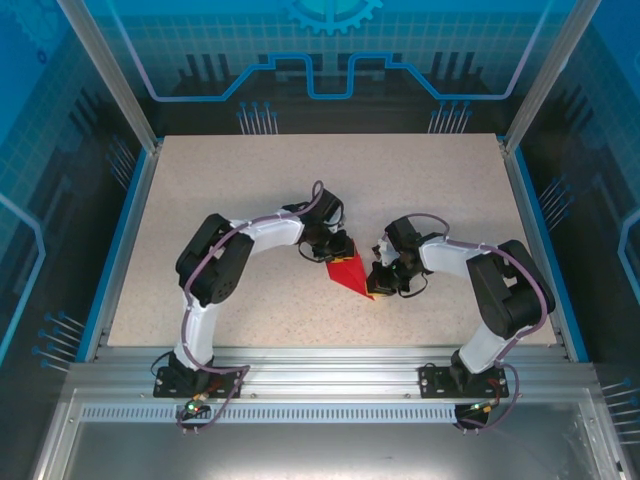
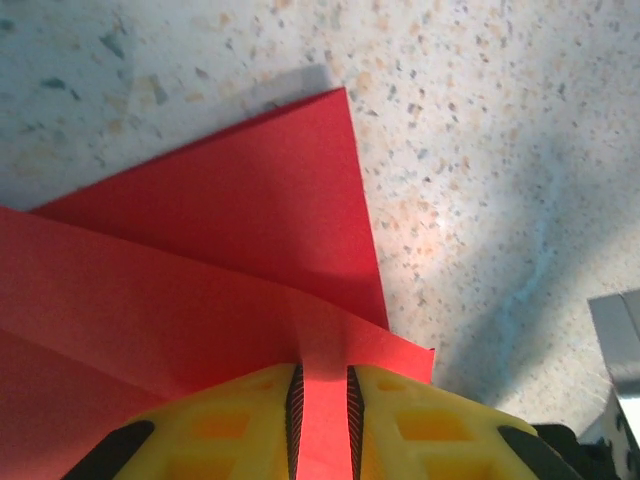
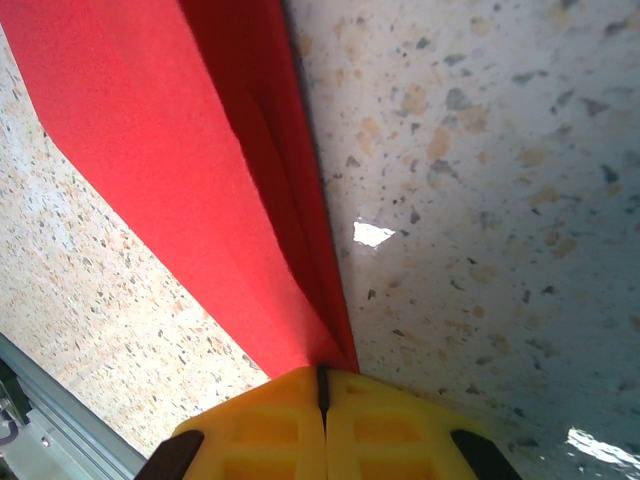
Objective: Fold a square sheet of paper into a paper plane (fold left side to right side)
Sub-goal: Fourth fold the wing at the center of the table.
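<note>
The square sheet of paper (image 1: 348, 272) is bright red and folded into a layered, pointed wedge at the middle of the table. Its tip points toward the near right. My left gripper (image 1: 338, 250) is at the wedge's wide far end. In the left wrist view its yellow jaws (image 2: 322, 375) stand slightly apart over the paper (image 2: 230, 230), which fans out flat beyond them. My right gripper (image 1: 375, 288) is at the pointed end. Its jaws (image 3: 322, 375) are pressed together on the narrow tip of the paper (image 3: 200, 150), whose layers rise away from them.
The speckled tabletop (image 1: 300, 180) has a blue rim and glass walls around it. An aluminium rail (image 3: 40, 435) runs along the near edge close to the right gripper. A grey part of the right arm (image 2: 620, 340) shows at the edge of the left wrist view.
</note>
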You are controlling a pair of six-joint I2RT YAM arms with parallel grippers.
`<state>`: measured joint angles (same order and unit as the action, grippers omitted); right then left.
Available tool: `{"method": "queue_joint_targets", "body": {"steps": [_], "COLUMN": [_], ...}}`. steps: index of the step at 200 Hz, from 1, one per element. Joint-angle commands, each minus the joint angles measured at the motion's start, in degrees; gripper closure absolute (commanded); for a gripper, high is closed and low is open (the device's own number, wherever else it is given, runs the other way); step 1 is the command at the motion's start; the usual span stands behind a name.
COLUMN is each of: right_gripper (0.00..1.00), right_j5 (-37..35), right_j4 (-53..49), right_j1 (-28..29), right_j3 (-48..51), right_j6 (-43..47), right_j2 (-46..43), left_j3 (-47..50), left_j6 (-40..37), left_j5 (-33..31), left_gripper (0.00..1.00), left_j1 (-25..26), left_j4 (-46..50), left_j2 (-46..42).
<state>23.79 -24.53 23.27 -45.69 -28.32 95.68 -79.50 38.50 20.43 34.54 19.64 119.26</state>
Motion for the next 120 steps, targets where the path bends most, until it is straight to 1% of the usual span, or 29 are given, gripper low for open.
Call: {"method": "queue_joint_targets", "body": {"steps": [1,41,77,96,120], "right_gripper": [0.95,0.94,0.94,0.95,0.95], "right_j5": [-10.4,-8.4,-5.2,-4.7,-4.2], "right_j4": [-3.7,-3.2,-3.2,-2.3,0.5], "right_j1": [0.1,0.1,0.7,2.2,3.5], "right_j3": [3.4,3.3,0.4,-2.3,-5.2], "right_j6": [0.0,-0.6,-2.5,-3.6,-5.8], "right_j2": [1.5,-3.0,-7.3,-6.3,-2.6], "left_j3": [-1.6,0.0,0.9,0.9,1.0], "left_j6": [-1.2,-0.6,-0.7,-0.8,-0.8], "left_j5": [-2.4,-3.6,-3.8,-3.9,-4.1], "left_gripper": [0.76,0.77,0.77,0.77,0.77], "left_j1": [-0.5,-0.7,-0.5,-0.6,-0.5], "left_j4": [2.2,1.6,1.5,1.6,1.7], "left_j2": [2.4,4.6,4.2,4.0,4.0]}}
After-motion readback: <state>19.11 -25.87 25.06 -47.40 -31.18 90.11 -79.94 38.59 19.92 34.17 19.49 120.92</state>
